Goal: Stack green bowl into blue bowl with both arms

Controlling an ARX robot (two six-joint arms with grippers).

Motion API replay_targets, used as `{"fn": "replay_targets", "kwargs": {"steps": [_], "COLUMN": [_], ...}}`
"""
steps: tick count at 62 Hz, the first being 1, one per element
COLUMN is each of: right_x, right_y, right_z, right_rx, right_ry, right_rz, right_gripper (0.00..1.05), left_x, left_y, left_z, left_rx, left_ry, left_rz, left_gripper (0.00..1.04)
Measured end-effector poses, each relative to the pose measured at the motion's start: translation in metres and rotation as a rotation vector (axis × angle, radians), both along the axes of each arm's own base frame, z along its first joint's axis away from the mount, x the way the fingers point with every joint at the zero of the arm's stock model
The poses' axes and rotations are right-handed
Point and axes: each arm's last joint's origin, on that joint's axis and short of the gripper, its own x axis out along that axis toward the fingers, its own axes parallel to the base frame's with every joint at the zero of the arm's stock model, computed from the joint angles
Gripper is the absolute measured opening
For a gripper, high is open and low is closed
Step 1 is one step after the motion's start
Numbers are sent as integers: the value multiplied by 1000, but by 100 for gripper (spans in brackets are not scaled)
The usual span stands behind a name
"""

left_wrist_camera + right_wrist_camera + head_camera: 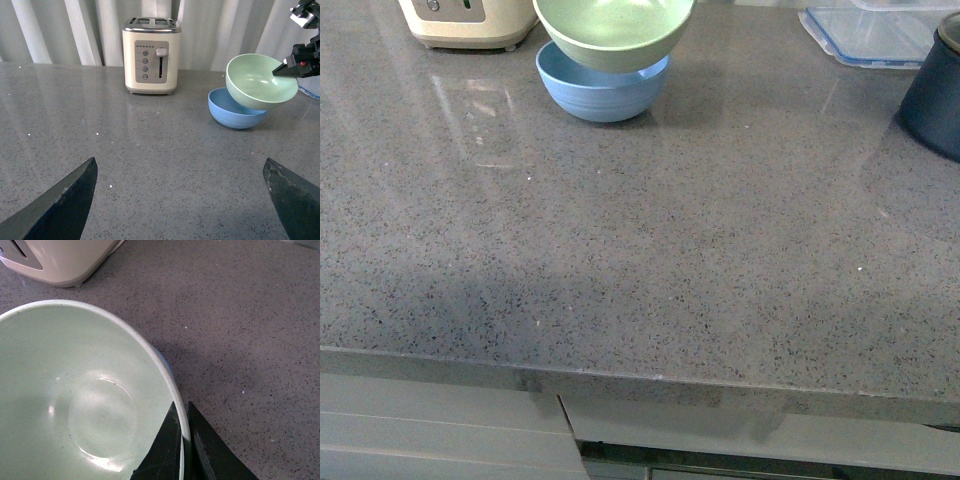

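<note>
A grey speckled tabletop fills most of the front view, glossy enough to mirror the things at its far edge. A cream two-slot toaster stands upright at the far left, in front of pale curtains. At the far right a clear flat container with a blue rim lies beside a dark navy pot, which is cut off by the frame's edge. Between the toaster and the container, near the back of the tabletop, the blue bowl sits upright. The green bowl is over it, tilted, with its lower part dipping into the blue bowl's opening; whether the two touch cannot be told. The green bowl's inside is bare and shiny. The right fingers are pinching the green bowl's rim, one inside and one outside, on the side away from the toaster. The left fingers are spread wide, held back out of the front view, well apart from both bowls, with only bare tabletop showing between them.
</note>
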Motion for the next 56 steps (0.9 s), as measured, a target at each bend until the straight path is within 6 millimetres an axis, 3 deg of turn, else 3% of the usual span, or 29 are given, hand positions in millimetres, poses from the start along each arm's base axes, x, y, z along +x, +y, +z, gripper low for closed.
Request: {"fn": "replay_targets", "kwargs": {"steps": [37, 56], "right_x": [0, -2], "right_y": [29, 34], "right_z": [-13, -15], "right_rx": [-6, 6], "right_ry": [-3, 8], "right_rz": [45, 84], "right_gripper": [1, 47], "left_x": [0, 0], "left_y": [0, 0], "left_z": [0, 0], "left_rx": [0, 0], "left_ry": [0, 0], "left_rz": [0, 0], "left_gripper": [98, 98]}}
